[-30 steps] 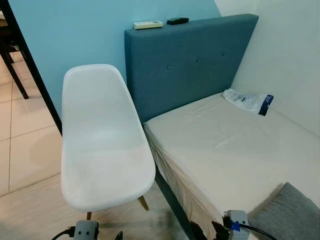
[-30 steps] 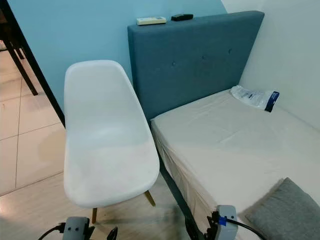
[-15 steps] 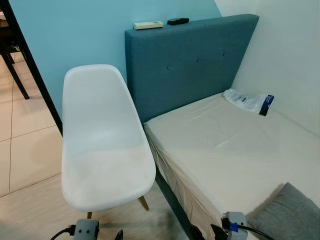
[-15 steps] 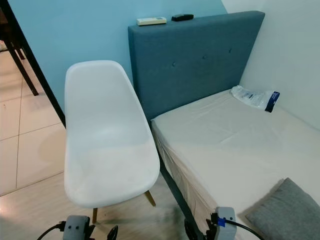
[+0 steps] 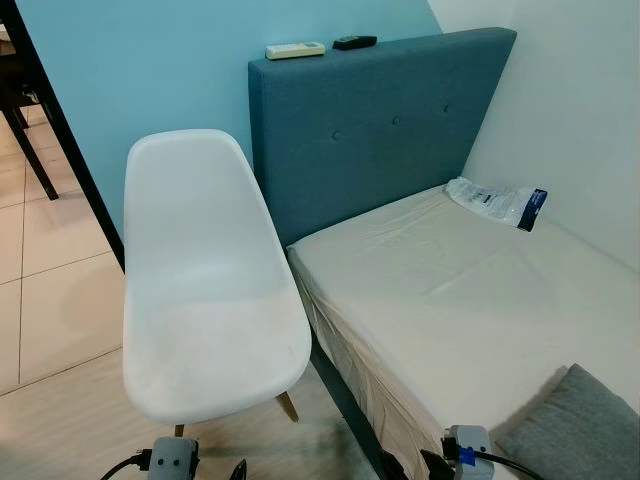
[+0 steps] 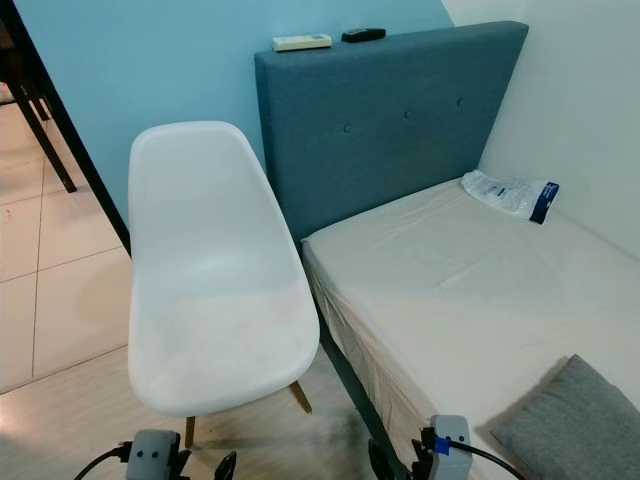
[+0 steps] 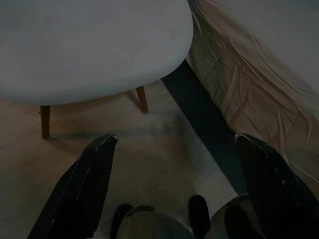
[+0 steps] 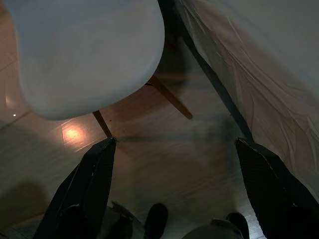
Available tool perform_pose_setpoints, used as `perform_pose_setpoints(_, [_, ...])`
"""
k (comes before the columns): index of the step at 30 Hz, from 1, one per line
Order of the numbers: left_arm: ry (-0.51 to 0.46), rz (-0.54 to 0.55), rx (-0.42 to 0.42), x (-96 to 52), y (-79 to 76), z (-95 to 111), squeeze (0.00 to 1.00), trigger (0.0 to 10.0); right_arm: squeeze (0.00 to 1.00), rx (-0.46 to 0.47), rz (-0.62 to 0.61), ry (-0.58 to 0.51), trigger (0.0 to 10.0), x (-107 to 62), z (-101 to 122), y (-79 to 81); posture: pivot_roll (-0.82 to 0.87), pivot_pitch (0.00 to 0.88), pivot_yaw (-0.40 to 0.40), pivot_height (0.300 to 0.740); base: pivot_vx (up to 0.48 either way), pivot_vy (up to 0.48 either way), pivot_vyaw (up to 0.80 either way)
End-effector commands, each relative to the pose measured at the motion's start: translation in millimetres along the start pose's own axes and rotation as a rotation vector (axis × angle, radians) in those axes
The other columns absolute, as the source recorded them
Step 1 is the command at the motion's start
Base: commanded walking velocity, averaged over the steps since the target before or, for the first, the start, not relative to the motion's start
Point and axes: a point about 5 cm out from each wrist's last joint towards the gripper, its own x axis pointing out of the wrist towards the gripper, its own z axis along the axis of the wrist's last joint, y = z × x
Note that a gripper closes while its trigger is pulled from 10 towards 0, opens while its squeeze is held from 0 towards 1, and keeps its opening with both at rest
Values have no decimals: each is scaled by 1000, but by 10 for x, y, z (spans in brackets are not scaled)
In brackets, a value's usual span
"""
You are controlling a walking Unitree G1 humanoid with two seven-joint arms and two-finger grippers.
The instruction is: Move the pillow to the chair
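Note:
A grey pillow (image 6: 566, 418) lies on the bed's near right corner, partly cut off by the frame edge. A white moulded chair (image 5: 205, 280) with wooden legs stands left of the bed, its seat bare. My left gripper (image 7: 174, 144) hangs low over the floor by the chair's front edge, fingers spread wide with nothing between them. My right gripper (image 8: 174, 144) hangs open over the floor between the chair (image 8: 84, 50) and the bed side, also holding nothing. Both wrists (image 5: 172, 460) show at the bottom of the eye views.
The bed (image 5: 460, 290) has a beige sheet and a teal headboard (image 5: 380, 120) with two remotes (image 5: 295, 49) on top. A plastic packet (image 5: 495, 203) lies near the white wall. Tiled floor and dark furniture legs (image 5: 30, 140) are at the left.

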Motion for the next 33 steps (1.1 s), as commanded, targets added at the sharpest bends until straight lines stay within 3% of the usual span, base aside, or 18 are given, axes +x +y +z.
perform_pose_setpoints(1, [14,3,-7,-20,7,-14,0,10000,0,0,-11,11,10000,-22,-40,-36,22,66,-64,740,0,0,0])
perform_pose_setpoints(33, [28,1,-17,-15,4,-55,0,10000,0,-5,-4,9,10000,-12,-67,-54,21,64,-63,740,0,0,0])
